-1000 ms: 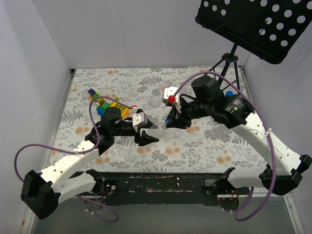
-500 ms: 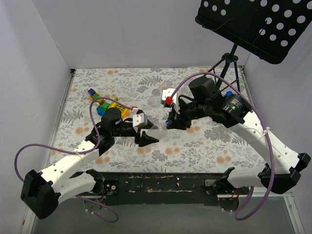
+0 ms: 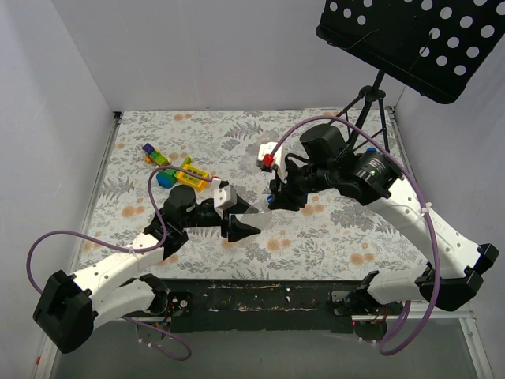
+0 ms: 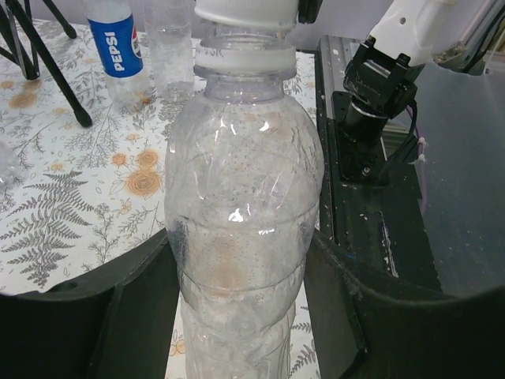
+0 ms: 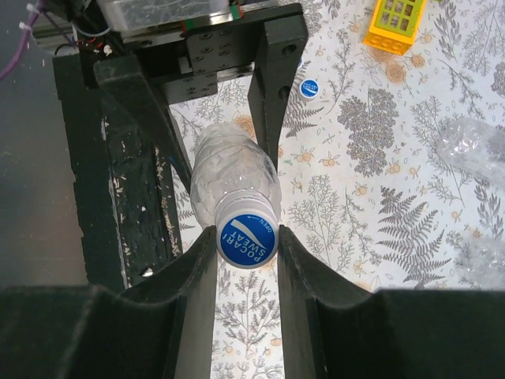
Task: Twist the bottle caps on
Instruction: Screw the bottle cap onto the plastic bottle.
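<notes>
Left gripper (image 3: 241,223) reaches right to mid-frame, clamped on the clear bottle (image 4: 241,197); right gripper (image 3: 278,197) reaches left, pinching its blue cap (image 5: 246,239).

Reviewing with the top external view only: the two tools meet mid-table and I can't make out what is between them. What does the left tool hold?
Observer: In the left wrist view, the left tool is shut on a clear plastic bottle, gripping its body.
Operator: And the right one?
Observer: In the right wrist view, the right tool is shut on a round blue cap with white lettering, which sits on that bottle's mouth.
Operator: Any other caps about?
Observer: One small blue cap lies loose on the floral tablecloth, beyond the bottle.
</notes>
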`<state>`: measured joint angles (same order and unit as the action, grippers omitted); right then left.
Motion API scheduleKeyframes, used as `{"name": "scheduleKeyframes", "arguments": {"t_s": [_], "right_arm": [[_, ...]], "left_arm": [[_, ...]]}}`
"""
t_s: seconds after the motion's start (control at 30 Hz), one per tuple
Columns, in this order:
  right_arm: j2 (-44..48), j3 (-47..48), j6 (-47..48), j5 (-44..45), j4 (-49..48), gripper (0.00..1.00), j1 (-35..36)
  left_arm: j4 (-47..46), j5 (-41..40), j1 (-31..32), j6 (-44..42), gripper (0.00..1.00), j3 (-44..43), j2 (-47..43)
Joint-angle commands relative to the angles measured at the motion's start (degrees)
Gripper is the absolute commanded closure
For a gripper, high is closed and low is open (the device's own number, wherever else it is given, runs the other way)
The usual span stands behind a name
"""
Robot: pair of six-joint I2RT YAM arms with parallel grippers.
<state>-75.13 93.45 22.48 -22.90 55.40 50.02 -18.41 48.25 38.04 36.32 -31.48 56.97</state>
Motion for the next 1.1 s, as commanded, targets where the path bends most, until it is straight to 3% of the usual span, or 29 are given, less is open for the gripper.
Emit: {"name": "scheduleKeyframes", "arguments": {"t_s": [0.0,0.6,1.07], "right_arm": [[0.5,0.3,-7.0,5.1,-1.9,0.95,0.3],[-3.1,5.4,-25.6,10.8,0.8,0.94,0.3],[-2.6,2.2,-37.7,26.9,-6.4,0.91,6.0]], "left_arm": [[-11.0,-6.3,2.8,1.6,0.95,0.9,-1.2],[-14.4,-31.5,9.3,-5.6,0.93,6.0,-4.7],[-19.1,-45.9,10.9,-2.7,0.93,8.2,-4.4]]}}
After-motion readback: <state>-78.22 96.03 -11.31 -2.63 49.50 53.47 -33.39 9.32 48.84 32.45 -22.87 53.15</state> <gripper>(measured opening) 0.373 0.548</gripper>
